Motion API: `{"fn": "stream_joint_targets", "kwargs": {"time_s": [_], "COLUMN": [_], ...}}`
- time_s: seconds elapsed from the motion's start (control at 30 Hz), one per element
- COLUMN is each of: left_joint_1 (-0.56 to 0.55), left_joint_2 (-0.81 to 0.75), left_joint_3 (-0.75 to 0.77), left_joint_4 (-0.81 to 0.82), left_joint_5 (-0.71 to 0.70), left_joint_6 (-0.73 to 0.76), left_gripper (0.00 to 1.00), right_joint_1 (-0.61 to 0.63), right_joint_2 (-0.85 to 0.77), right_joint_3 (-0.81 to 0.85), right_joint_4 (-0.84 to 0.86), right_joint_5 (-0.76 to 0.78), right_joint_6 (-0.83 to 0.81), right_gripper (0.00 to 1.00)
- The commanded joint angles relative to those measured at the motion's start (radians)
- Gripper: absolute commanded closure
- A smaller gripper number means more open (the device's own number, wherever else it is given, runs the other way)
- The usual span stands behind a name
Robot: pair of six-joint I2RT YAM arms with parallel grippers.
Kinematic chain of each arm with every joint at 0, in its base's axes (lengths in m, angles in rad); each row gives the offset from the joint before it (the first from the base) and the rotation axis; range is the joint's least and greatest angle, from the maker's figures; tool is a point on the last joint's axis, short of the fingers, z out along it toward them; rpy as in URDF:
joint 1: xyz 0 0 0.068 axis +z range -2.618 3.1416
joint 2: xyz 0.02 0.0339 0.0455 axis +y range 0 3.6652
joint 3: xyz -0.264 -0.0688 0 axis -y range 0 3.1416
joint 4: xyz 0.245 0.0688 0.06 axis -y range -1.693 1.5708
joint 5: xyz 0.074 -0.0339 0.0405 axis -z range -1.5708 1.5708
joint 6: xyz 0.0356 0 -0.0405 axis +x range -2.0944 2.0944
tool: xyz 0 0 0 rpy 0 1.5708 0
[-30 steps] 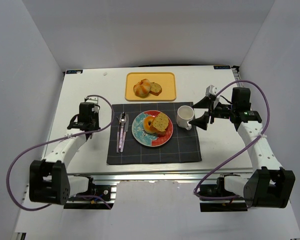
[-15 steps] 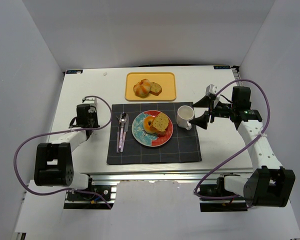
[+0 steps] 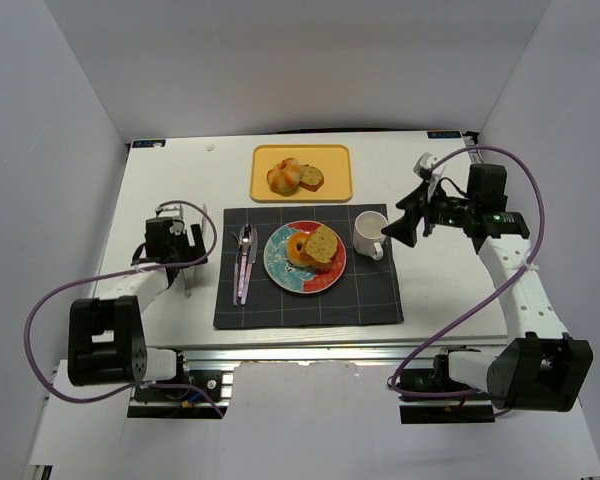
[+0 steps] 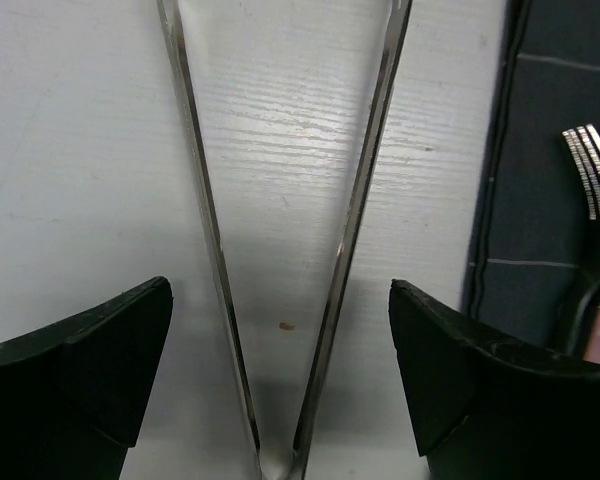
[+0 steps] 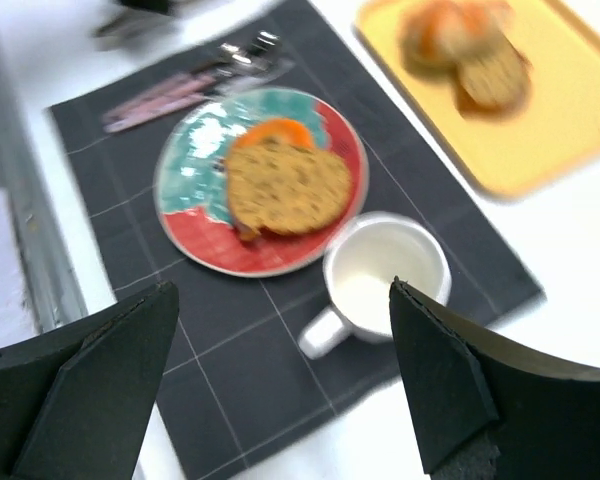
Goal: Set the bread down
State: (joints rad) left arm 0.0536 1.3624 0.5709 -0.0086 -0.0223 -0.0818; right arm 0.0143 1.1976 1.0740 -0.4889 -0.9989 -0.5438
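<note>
We find the bread on the plate [image 3: 306, 286] at the middle of the dark placemat [image 3: 310, 305]. The bagel-like ring [image 3: 296, 249] lies flat, and the slice [image 3: 323, 243] leans over its 3 o'clock side with its long axis running roughly from 1 to 7 o'clock. We judge the placing done or nearly so.

From the plate, the mug [image 3: 368, 234] stands just beside it at 3 o'clock, and the fork [image 4: 592, 170] and other cutlery lie at 9 o'clock. The yellow tray [image 3: 336, 186] sits at 12 o'clock, off the mat, with a round roll and a smaller slice on it.

The right tool [image 3: 402, 216] hovers at 3 o'clock beyond the mug, with its fingers apart and nothing between them. It is the nearer arm, though the mug stands in its way.

The left tool [image 4: 280, 375] is at 9 o'clock past the cutlery, over the bare table [image 3: 160, 190]. Its fingers are spread wide on either side of the metal tongs [image 4: 365, 200], which lie on the table touched by neither finger. The tongs' long axis runs about 12 to 6.

We can read no brand; the small marks at the table's far corners are too small to make out.
</note>
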Motion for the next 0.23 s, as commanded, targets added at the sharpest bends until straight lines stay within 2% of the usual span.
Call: {"fn": "stream_joint_targets", "kwargs": {"time_s": [0.0,0.03,0.1,0.2], "left_joint_1": [0.008,0.008,0.006,0.006], "left_joint_2": [-0.098,-0.141,-0.192,-0.313], "left_joint_3": [0.043,0.053,0.073,0.101], "left_joint_4": [-0.06,-0.077,-0.117,-0.14], "left_joint_5": [0.001,-0.002,0.001,0.008], "left_joint_6": [-0.041,-0.05,-0.078,-0.156], "left_gripper": [0.02,0.02,0.02,0.02], "right_joint_1": [-0.004,-0.004,-0.004,-0.002], "right_joint_2": [-0.024,-0.021,-0.012,-0.032], "right_joint_3": [0.066,0.087,0.139,0.142], "right_joint_4": [0.087,0.079,0.043,0.078], "right_joint_5": [0.274,0.374,0.416,0.442], "right_joint_6": [0.29,0.312,0.312,0.34], "right_gripper": [0.11,0.11,0.1,0.1]}}
